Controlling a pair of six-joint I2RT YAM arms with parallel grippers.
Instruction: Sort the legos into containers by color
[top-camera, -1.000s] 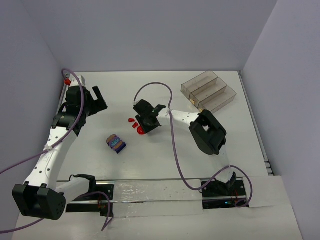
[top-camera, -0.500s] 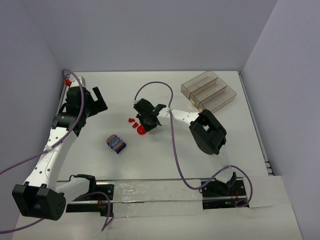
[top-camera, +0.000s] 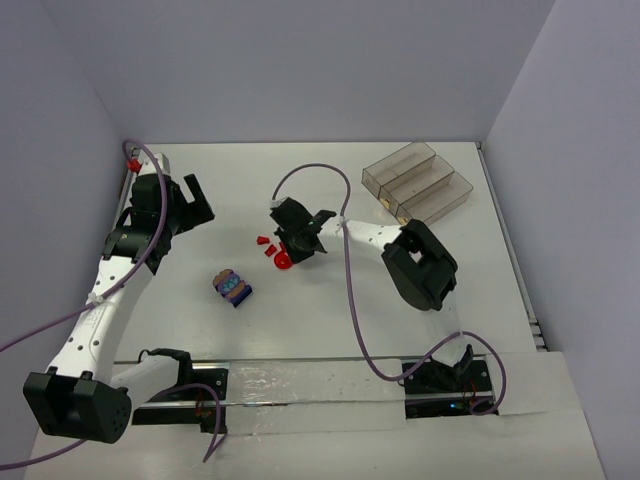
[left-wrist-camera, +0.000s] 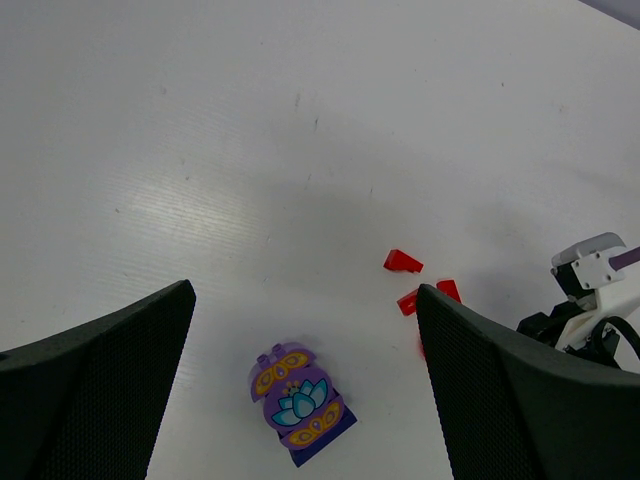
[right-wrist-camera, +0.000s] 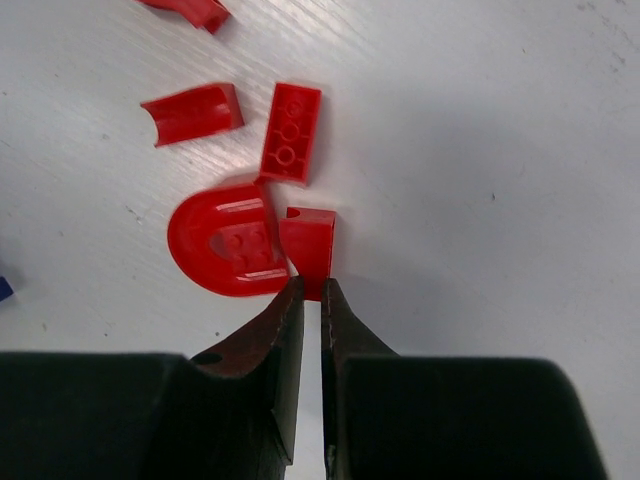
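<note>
The white table (top-camera: 330, 330) looks as it did a second ago. The left gripper (left-wrist-camera: 302, 292) hangs at the far left, jaws spread wide as before, barely shifted. The right gripper (right-wrist-camera: 311, 290) is the change: it sat over the red bricks with its jaws apart, and now they are pressed almost together, the wrist turned slightly. The three-compartment tray (top-camera: 440, 200) stands unmoved at the far right, well apart from every brick. The purple clump (top-camera: 233, 287) lies where it lay, left of centre. The red arch (right-wrist-camera: 225, 245), a flat red plate (right-wrist-camera: 292, 133) and a curved red piece (right-wrist-camera: 192, 112) lie just beyond the fingertips. The small red brick (right-wrist-camera: 310, 240) touches the arch. The tips seem to nip its near edge, though the sliver between them is too thin to be sure.
</note>
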